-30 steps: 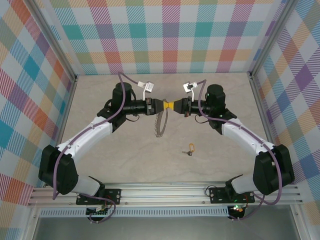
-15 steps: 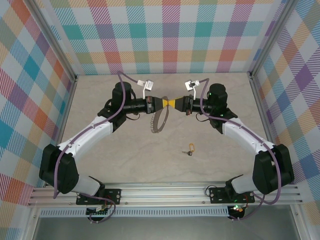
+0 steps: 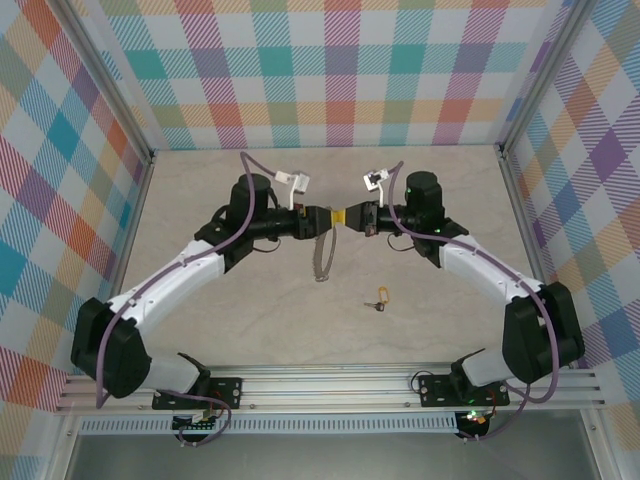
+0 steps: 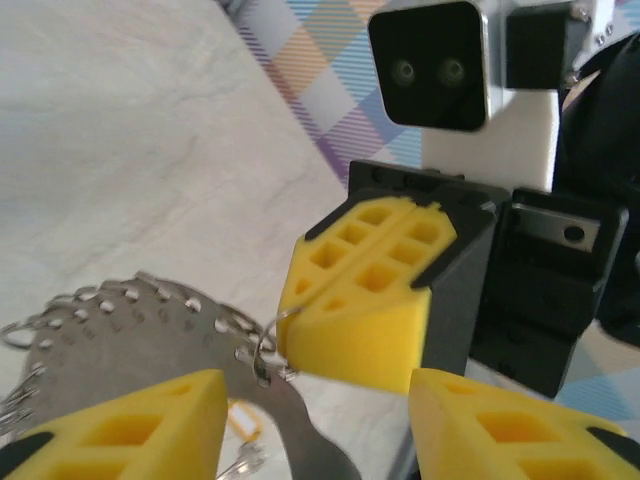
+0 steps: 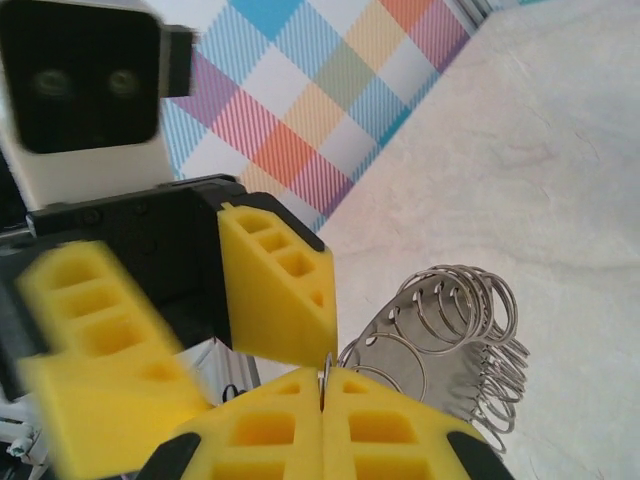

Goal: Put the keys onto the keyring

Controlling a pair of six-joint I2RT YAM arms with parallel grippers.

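Note:
The keyring [image 3: 322,252] is a silvery loop edged with several small wire rings, and it hangs above the table between the two arms. My right gripper [image 3: 343,214] is shut on one of its small rings; in the right wrist view the wire is pinched between the closed yellow pads of the gripper [image 5: 325,385], with the keyring's rings [image 5: 455,320] fanned out beyond. My left gripper [image 3: 320,218] faces it, open, and its fingers [image 4: 130,425] stand either side of the keyring [image 4: 120,340] without touching. The small silvery keys lie on the table, nearer the right arm.
Chequered walls close in the back and both sides of the beige table [image 3: 220,300]. A metal rail [image 3: 330,385] runs along the near edge by the arm bases. In the left wrist view the keys show on the table below the keyring.
My left gripper has opened and let go of the keyring, which now hangs straighter from the right gripper. The right gripper has shifted slightly left.

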